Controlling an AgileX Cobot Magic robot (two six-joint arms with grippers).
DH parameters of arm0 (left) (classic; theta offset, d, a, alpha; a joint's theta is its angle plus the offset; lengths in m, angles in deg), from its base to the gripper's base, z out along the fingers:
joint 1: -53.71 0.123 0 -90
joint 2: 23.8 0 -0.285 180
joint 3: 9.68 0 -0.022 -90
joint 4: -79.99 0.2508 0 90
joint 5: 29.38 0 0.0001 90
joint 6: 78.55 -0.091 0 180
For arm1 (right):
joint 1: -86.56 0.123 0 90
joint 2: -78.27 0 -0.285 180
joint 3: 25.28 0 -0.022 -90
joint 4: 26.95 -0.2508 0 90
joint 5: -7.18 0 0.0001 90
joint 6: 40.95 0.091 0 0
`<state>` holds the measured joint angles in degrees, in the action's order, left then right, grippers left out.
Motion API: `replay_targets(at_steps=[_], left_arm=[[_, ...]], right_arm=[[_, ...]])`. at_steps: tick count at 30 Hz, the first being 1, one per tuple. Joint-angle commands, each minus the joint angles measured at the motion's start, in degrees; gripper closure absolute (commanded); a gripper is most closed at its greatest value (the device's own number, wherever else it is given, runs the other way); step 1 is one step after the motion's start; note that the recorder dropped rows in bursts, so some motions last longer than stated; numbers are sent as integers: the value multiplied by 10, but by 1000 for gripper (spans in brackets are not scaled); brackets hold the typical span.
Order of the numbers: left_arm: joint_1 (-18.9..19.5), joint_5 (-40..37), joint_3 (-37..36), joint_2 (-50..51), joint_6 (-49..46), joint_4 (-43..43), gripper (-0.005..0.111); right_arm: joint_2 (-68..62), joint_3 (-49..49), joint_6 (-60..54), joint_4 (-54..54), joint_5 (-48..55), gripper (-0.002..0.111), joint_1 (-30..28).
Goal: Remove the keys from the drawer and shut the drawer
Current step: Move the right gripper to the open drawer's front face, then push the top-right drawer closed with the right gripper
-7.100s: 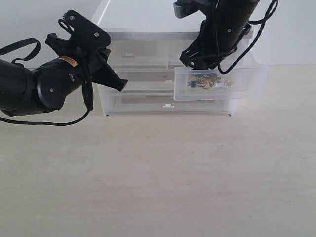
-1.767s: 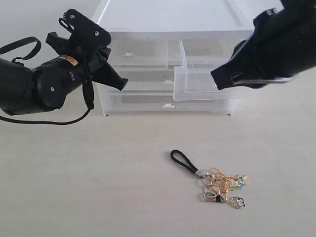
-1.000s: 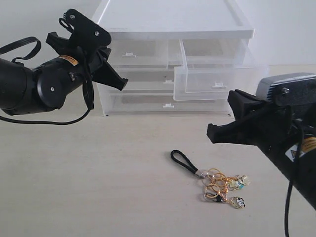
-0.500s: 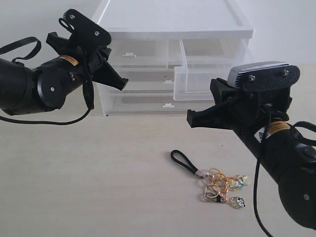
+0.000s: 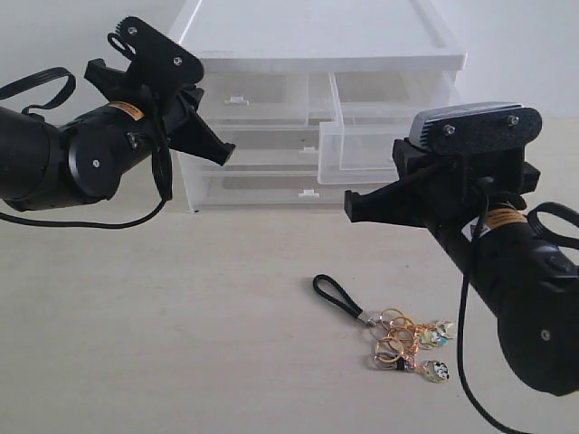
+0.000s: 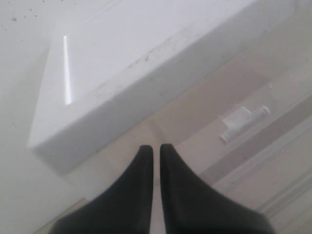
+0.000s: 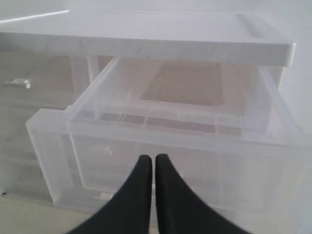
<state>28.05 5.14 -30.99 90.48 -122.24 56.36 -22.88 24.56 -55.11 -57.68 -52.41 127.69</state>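
The keys [image 5: 403,342], gold rings with small charms on a black cord loop, lie on the table in front of the cabinet. The clear right-hand drawer [image 5: 371,145] [image 7: 170,136] stands pulled out of the white cabinet [image 5: 317,54] and looks empty. My right gripper [image 5: 355,206] [image 7: 154,161] is shut with nothing in it; it hovers just in front of the drawer's front wall, above and left of the keys. My left gripper [image 5: 220,155] [image 6: 156,150] is shut and empty, held close to the cabinet's left side.
The left-hand twin drawer [image 5: 244,99] with its small tab handle [image 6: 242,122] is closed, as are the wide drawers [image 5: 308,185] below. Light tabletop [image 5: 181,316] stretches in front of the cabinet. The right arm's bulk hangs over the table's right side.
The keys went from the drawer to the table. Over the last second the right gripper has risen and moved left toward the open drawer's front. The left arm has stayed still.
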Motion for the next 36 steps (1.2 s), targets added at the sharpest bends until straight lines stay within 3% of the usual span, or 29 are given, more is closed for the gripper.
replay_targets(at_steps=[1, 23, 30, 36], left_arm=[[4, 30, 15, 2, 6, -5, 103], [4, 31, 15, 2, 6, -5, 103], [4, 32, 15, 2, 6, -5, 103], [4, 32, 15, 2, 9, -5, 103]], right_arm=[[0, -13, -17, -7, 12, 109, 0], [0, -46, -26, 15, 64, 109, -47], [-40, -110, -61, 2, 95, 109, -47], [-40, -127, -24, 52, 137, 109, -102]])
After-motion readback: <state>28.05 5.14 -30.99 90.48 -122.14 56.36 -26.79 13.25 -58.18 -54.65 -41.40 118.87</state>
